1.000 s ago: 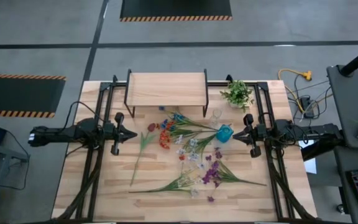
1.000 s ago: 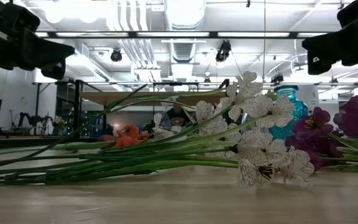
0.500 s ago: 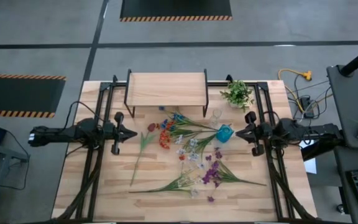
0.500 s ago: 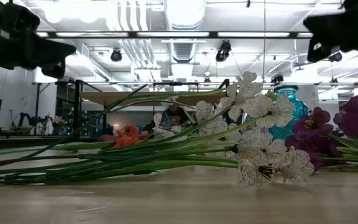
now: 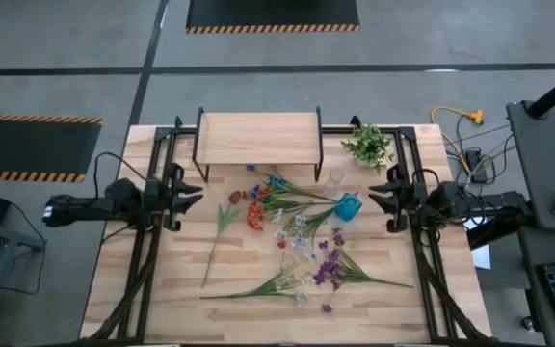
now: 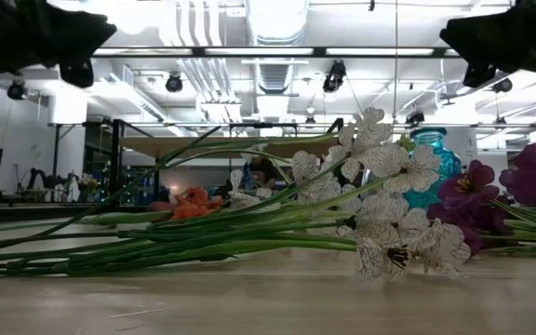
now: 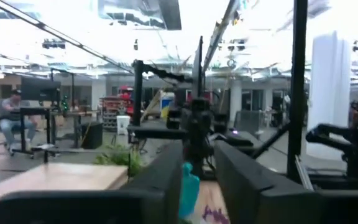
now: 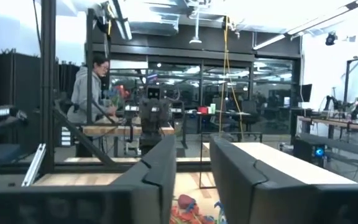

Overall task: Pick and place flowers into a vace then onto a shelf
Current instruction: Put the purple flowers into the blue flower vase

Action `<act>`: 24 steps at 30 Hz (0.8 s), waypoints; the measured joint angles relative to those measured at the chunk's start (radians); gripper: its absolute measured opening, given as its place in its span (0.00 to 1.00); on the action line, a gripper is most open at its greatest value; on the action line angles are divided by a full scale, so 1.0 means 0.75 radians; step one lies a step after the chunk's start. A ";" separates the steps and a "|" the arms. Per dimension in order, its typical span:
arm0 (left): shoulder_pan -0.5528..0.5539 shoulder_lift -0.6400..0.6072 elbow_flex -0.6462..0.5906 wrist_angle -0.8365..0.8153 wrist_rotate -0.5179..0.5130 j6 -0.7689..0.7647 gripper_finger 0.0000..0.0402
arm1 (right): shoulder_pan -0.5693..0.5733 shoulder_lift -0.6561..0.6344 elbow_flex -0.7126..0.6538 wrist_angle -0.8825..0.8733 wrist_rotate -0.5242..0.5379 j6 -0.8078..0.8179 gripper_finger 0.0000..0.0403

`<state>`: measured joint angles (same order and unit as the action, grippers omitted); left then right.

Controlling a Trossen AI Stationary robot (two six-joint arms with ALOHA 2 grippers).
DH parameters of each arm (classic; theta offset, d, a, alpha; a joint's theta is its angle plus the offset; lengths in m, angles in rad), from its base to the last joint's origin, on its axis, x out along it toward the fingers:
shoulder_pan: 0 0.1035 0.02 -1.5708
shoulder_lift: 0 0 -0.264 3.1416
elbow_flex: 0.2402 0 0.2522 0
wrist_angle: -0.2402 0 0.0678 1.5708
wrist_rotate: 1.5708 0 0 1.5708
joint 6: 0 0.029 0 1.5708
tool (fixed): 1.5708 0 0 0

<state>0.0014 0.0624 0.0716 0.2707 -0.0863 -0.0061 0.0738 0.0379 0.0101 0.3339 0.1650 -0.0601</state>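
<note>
The flowers (image 5: 297,241) lie scattered flat on the wooden table, stems and blooms crossing each other; the low view shows them (image 6: 249,233) from the side. A teal vase (image 5: 348,206) stands among them toward the right. The shelf (image 5: 258,138), a light board on black legs, stands at the far edge. My left gripper (image 5: 197,197) hovers at the table's left and my right gripper (image 5: 372,195) at its right. Both are raised above the flowers and point inward. Each wrist view shows a gap between the fingers (image 7: 197,180) (image 8: 192,177), with nothing in it.
A small green potted plant (image 5: 367,145) stands at the far right, beside the shelf. A small clear glass (image 5: 335,178) is just beyond the vase. Black frame rails (image 5: 152,241) run along both sides of the table. A person (image 8: 92,87) stands in the room beyond.
Both grippers have risen and tipped their fingertips upward, so in the high view they reach less far over the table. Their fingertips, which met in a point, now stand a little apart. The flowers and the vase have not moved.
</note>
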 joint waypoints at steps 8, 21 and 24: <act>0.000 0.159 0.238 -0.020 -0.066 -0.059 0.38 | 0.000 0.126 0.125 0.053 -0.081 0.001 0.43; 0.000 0.590 0.626 -0.344 -0.062 -0.043 0.38 | 0.019 0.605 0.691 -0.600 -0.193 0.105 0.43; 0.000 0.675 0.707 -0.439 -0.063 -0.044 0.38 | 0.045 0.672 0.753 -0.709 -0.212 0.181 0.42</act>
<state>0.0017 0.5688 0.6016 -0.0589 -0.1333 -0.0391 0.1079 0.5418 0.5752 -0.1978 0.0061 0.0759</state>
